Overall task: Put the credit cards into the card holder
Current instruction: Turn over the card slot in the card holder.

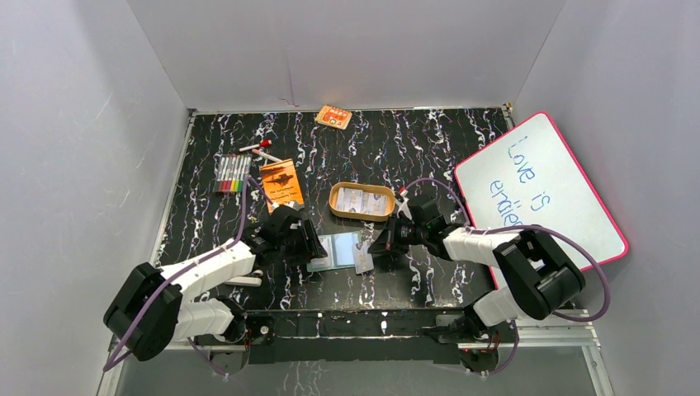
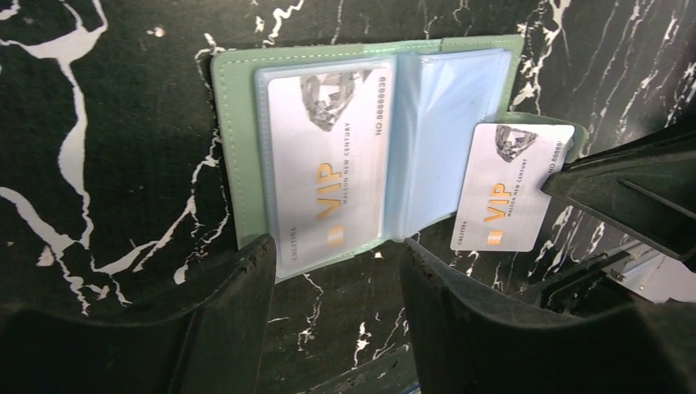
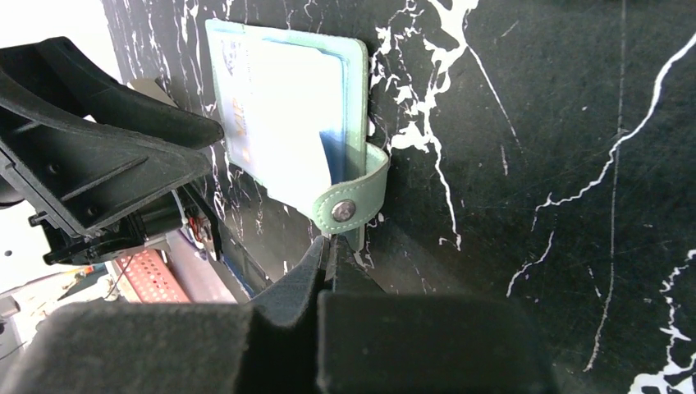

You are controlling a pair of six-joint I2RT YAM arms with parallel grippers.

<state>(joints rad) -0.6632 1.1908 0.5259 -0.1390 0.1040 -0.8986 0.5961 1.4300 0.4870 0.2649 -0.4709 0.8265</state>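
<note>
I count 1 card holder [image 2: 238, 148], lying open and flat on the black, white-veined table [image 1: 413, 157] between my 2 arms. It is sage green with stitched edges, and its inner sleeves are pale blue and see-through. Its rounded snap tab [image 3: 354, 199] carries 1 metal stud.

I can see 2 credit cards up close, both thin, glossy, grey-white rectangles with gold "VIP" lettering. The sleeved card [image 2: 324, 164] sits inside the holder's left-hand sleeve. The loose card [image 2: 501, 193] hangs just beside the right-hand sleeve, its top corner overlapping the green edge.

The right gripper [image 3: 332, 250] has its jaws pinched together on the loose card's edge. The left gripper [image 2: 336, 283] stands apart with a clear gap and nothing between its matte black fingers, which frame the holder's near edge.

Farther back there is 1 tan oval tray [image 1: 334, 200] holding more pale cards, though I cannot tell how many. There is also 1 orange booklet [image 1: 281, 183], 1 small orange-and-white packet [image 1: 333, 116] and 1 pink-rimmed whiteboard [image 1: 541, 186].
</note>
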